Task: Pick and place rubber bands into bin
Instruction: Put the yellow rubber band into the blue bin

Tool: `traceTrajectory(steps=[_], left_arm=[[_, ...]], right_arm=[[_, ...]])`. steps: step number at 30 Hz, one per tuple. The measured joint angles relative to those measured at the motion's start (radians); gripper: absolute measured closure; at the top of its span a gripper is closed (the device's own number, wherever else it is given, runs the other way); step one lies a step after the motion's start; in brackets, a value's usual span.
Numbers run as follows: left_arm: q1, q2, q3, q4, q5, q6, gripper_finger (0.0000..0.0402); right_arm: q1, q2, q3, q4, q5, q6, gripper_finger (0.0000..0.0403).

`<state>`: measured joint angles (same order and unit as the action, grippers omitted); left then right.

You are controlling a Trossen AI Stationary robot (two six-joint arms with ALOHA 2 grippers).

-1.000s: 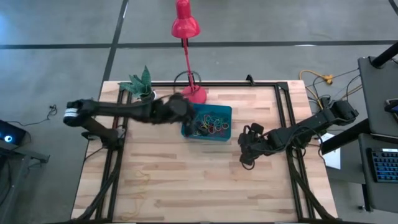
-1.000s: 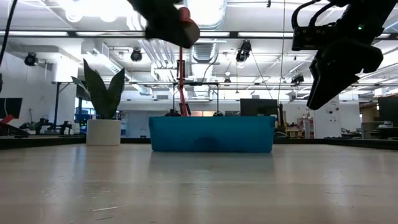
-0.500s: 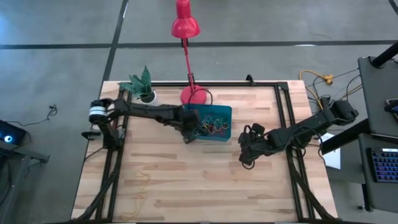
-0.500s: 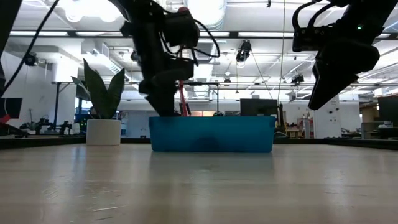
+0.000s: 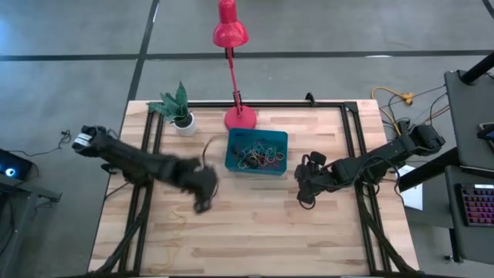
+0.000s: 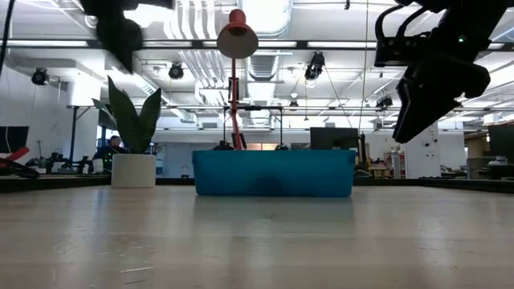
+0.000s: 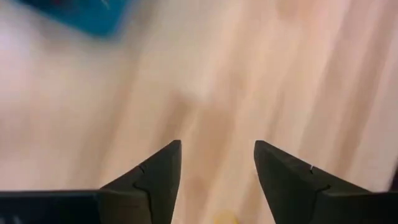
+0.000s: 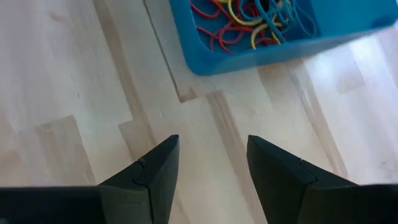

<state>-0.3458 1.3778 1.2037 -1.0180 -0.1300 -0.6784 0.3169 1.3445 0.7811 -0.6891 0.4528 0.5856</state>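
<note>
High view: left gripper (image 5: pixel 202 202) over bare table (image 5: pixel 255 224), well short of the bin (image 5: pixel 257 151) of rubber bands (image 5: pixel 258 154); right gripper (image 5: pixel 306 193) waits beside it. Wrist views: both pairs of fingers (image 7: pixel 158 174) apart, empty. Sweep low toward stray bands before closing.

You won't find any readable writing in these views: no label, brand, number or sign can be made out on the bin (image 5: pixel 258 152), the lamp (image 5: pixel 230 32), the plant pot (image 5: pixel 184 124) or the worktop (image 5: pixel 255 224). Anything hanging in the room behind is too small for you to read.
</note>
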Motion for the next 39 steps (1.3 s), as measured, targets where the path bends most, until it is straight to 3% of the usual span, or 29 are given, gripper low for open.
traceTrajectory(steps=[5, 10, 20, 25, 31, 39], left_arm=[[-0.254, 0.025, -0.043, -0.028, 0.060, -0.023, 0.0214], [-0.361, 0.071, -0.075, -0.068, 0.065, -0.135, 0.0214], [-0.370, 0.086, -0.349, 0.144, 0.122, -0.314, 0.0214], [-0.370, 0.082, -0.425, 0.217, 0.153, -0.309, 0.0222], [-0.369, 0.089, -0.487, 0.304, 0.159, -0.310, 0.0265], [-0.369, 0.090, -0.599, 0.464, 0.159, -0.363, 0.0353]], right_arm=[[-0.007, 0.000, 0.000, 0.036, 0.001, -0.062, 0.0227], [-0.010, 0.000, 0.000, 0.053, 0.001, -0.074, 0.0227], [-0.011, 0.000, 0.000, 0.069, -0.003, -0.065, 0.0227], [-0.010, 0.000, 0.000, 0.069, -0.005, -0.062, 0.0227], [-0.010, 0.000, 0.000, 0.069, -0.008, -0.024, 0.0227], [-0.012, 0.000, 0.000, 0.069, -0.008, -0.003, 0.0227]])
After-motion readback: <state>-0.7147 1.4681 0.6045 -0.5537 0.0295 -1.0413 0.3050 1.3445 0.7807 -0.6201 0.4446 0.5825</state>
